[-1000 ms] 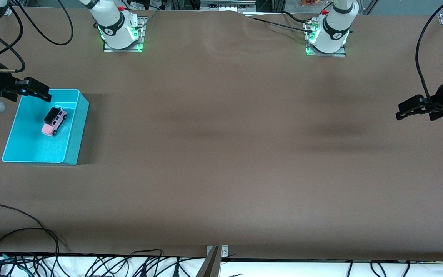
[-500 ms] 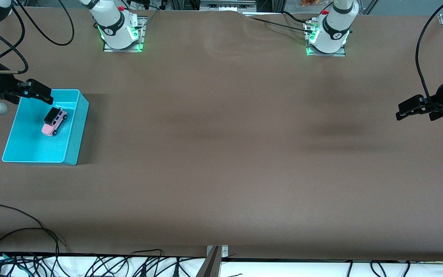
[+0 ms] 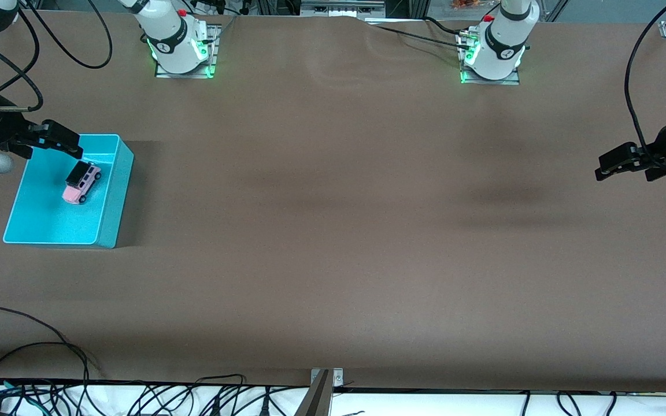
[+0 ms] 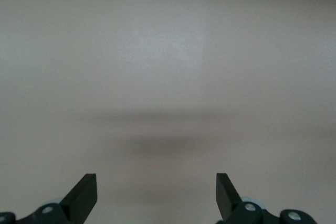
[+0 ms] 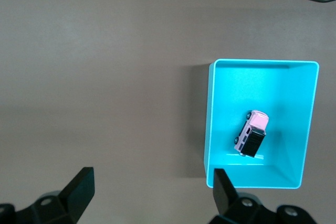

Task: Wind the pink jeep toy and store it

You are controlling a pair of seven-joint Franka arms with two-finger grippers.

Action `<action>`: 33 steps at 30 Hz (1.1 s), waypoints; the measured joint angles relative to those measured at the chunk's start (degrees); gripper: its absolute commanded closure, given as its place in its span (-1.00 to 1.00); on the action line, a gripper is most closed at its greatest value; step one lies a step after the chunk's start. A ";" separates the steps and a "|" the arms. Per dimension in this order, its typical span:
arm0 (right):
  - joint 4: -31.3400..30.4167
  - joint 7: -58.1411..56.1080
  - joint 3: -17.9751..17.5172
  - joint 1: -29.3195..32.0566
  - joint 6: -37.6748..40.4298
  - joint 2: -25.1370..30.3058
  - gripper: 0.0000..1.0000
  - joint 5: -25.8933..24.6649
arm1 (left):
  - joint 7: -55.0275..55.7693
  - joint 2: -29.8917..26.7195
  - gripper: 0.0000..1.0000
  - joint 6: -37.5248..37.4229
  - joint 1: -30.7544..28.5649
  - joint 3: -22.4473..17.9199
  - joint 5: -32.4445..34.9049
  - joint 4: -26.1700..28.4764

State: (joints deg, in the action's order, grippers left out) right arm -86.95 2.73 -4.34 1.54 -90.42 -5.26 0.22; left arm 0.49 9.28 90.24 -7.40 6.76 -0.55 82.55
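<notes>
Store step looks done: small boxy pink jeep toy (image 3: 81,182) w/ black roof lies in turquoise plastic bin (image 3: 110,222).
Right gripper (image 3: 58,139) over bin's rim, fingers wide apart, empty; left gripper (image 3: 615,163) waits over bare desk (image 3: 333,231), fingers spread, empty. Next: prob. just retract.

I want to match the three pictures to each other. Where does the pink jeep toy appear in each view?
Front view: the pink jeep toy stands inside the turquoise bin at the right arm's end of the table, below the right claw.
Left wrist view: not in it; only bare table under the open left claw.
Right wrist view: the jeep is in the bin.
Shared landmark: the turquoise bin, in the front and right wrist views.
</notes>
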 measured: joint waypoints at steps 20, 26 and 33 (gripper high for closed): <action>0.00 0.01 0.06 0.04 -0.19 0.00 -1.00 0.09 | 0.00 -0.01 -1.00 0.62 0.16 0.05 0.00 -0.07; 0.00 0.04 0.06 0.04 -0.24 0.00 -1.00 0.09 | 0.00 -0.03 -1.00 0.75 0.11 0.05 0.00 -0.08; 0.00 0.05 0.06 0.04 -0.24 -0.01 -1.00 0.10 | 0.00 -0.07 -1.00 0.82 -0.11 -0.02 0.00 -0.09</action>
State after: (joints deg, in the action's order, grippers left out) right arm -86.95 2.77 -4.28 1.57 -90.66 -5.27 0.32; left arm 0.49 9.22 91.06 -7.51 6.74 -0.56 82.46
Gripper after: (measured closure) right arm 0.000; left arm 0.000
